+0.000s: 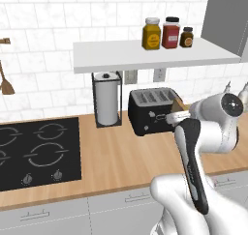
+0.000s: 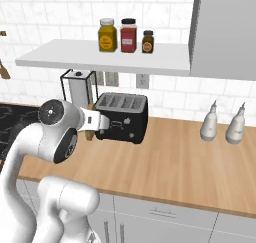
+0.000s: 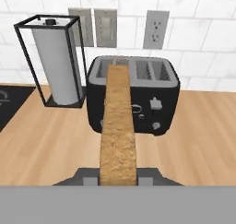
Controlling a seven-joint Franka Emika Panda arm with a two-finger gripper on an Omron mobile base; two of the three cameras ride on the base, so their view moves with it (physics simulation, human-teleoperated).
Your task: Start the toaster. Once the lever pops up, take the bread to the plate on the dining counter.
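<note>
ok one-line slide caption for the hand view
Jaws shut on the bread, held edge-on in front of the toaster, paper towel holder to its left.

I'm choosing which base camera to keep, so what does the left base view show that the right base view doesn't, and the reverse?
Left base view alone: the black hob's knobs and most of a wooden utensil on the wall. Right base view alone: two white bottles in full on the worktop. Shared: the toaster, paper-towel roll, three jars on the shelf, and the bread held edge-on in the gripper.
</note>
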